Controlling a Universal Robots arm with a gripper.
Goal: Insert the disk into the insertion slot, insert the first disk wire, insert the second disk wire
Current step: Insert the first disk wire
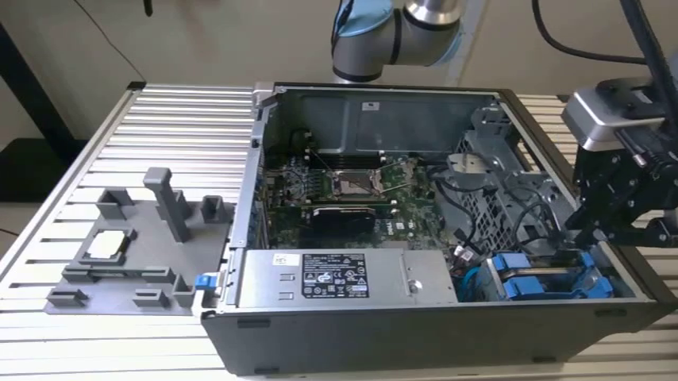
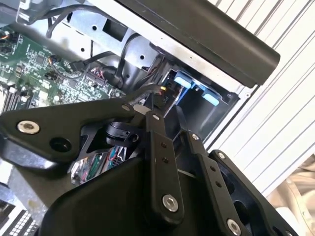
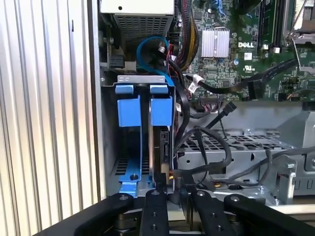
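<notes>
In the exterior view, one grey moulded plastic fixture (image 1: 127, 254) lies on the ribbed metal table (image 1: 63, 341). To its right stands one open grey computer case (image 1: 424, 341), holding one silver power-supply box (image 1: 339, 278). Rightmost, the grey sheet-metal insertion slot (image 3: 142, 78) holds two blue carriers: the silver-grey disk (image 3: 161, 110), seated, and beside it the other blue-framed drive (image 3: 127, 110). The black gripper (image 3: 173, 187) hovers at the disk's cabled end; whether it grips anything I cannot tell.

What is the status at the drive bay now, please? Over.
Gripper at the disk's exposed end. Disk seated in the insertion slot beside another blue carrier. Loose black cables crowd close alongside.
</notes>
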